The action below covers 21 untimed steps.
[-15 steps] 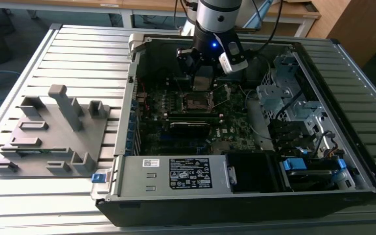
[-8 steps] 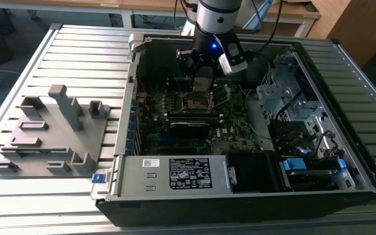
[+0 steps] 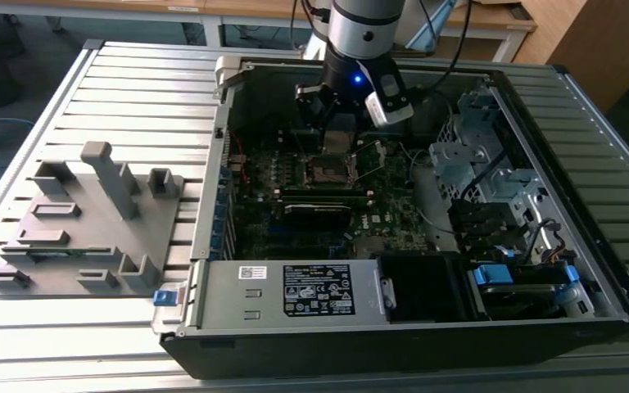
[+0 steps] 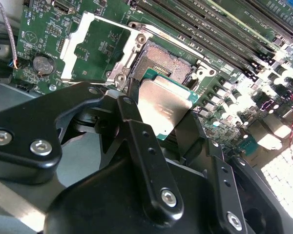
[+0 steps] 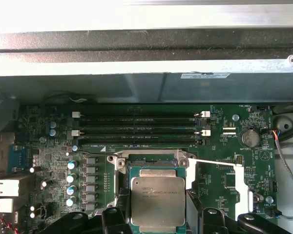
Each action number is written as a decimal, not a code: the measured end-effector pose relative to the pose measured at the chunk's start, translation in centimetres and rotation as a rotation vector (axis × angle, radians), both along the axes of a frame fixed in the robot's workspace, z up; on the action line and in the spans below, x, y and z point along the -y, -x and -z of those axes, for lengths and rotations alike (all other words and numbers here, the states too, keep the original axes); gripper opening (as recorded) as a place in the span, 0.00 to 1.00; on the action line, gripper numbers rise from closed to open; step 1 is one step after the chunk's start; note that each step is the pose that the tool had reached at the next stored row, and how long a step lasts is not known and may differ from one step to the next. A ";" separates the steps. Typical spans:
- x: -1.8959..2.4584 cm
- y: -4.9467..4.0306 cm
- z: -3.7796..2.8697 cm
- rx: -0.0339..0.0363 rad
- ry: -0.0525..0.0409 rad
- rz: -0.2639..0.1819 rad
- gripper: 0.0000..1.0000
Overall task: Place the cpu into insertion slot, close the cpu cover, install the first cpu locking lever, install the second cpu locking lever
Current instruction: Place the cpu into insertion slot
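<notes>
My gripper (image 4: pixel 161 111) is shut on the cpu (image 4: pixel 164 108), a flat square chip with a dull silver top, its black fingers (image 4: pixel 136 131) pinching two opposite edges. In the first wrist view the cpu (image 5: pixel 157 199) hangs just above the insertion slot (image 5: pixel 154 158), overlapping most of it. The slot's dark contact field (image 4: pixel 167 66) shows bare beyond the chip. The silver cpu cover (image 4: pixel 74 44) is swung open beside the slot, also seen as a pale strip (image 5: pixel 243 187). In the exterior view the gripper (image 3: pixel 340 141) hovers over the slot (image 3: pixel 329 169) inside the open computer case.
Long black memory slots (image 5: pixel 136 124) run beside the socket. A coin battery (image 4: pixel 41 63) lies past the open cover. The case walls, a power supply (image 3: pixel 292 291) and drive cages (image 3: pixel 490 188) ring the board. A grey fixture tray (image 3: pixel 85 213) sits at the exterior view's left.
</notes>
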<state>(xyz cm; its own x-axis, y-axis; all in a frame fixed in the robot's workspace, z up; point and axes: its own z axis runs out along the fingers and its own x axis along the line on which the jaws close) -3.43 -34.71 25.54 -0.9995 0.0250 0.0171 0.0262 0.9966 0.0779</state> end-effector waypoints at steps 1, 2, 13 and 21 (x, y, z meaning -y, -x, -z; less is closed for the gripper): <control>0.00 0.00 0.02 0.0001 -0.0002 0.000 0.54; 0.00 0.00 0.05 0.0001 -0.0003 0.000 0.54; 0.00 0.00 0.33 0.0001 -0.0002 0.000 0.54; 0.00 0.00 0.85 0.0004 0.0004 0.000 0.54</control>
